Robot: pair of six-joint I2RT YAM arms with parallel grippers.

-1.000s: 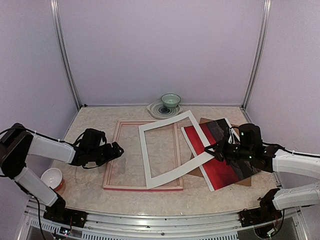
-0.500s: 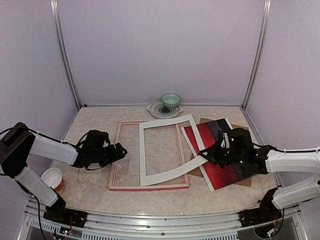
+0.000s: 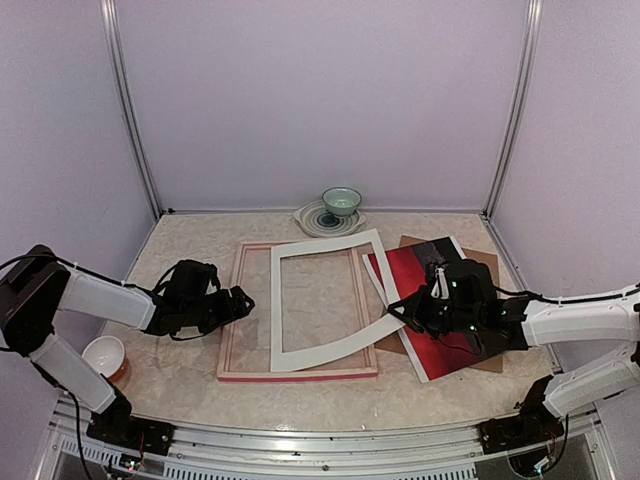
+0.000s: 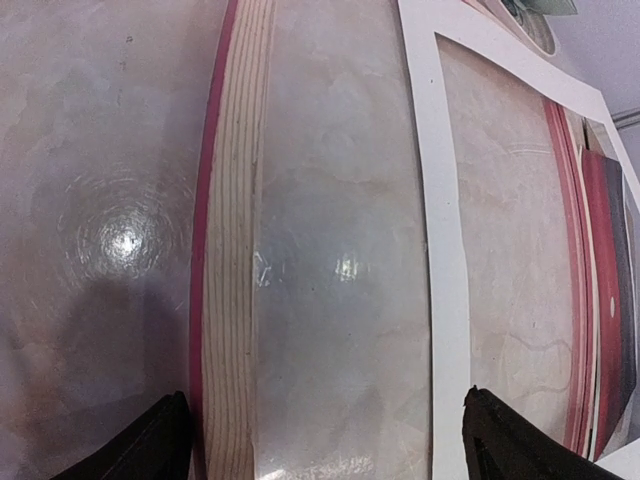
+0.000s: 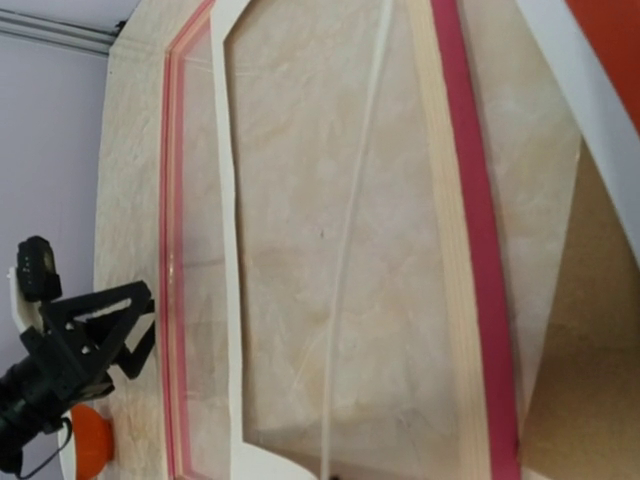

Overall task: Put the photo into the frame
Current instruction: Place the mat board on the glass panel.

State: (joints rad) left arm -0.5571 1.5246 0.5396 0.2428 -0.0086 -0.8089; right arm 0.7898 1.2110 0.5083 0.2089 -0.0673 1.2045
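Right tool [image 3: 408, 308] grips a corner of the white mat [image 3: 278, 300] over the frame [image 3: 229, 320]; left tool [image 3: 243, 300] gapes at its left rail. Photo [image 3: 425, 355] lies right of the frame. Seating the mat, seemingly; next, square it within the rails.

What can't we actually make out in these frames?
- Right pincer fingertips, at the white mat's corner: under its wrist in top view, below the edge in right wrist view.
- Photo: middle covered by the right arm, top view.
- Brown backing: mostly under the photo.
- Left pincer: only fingertips show, left wrist view.
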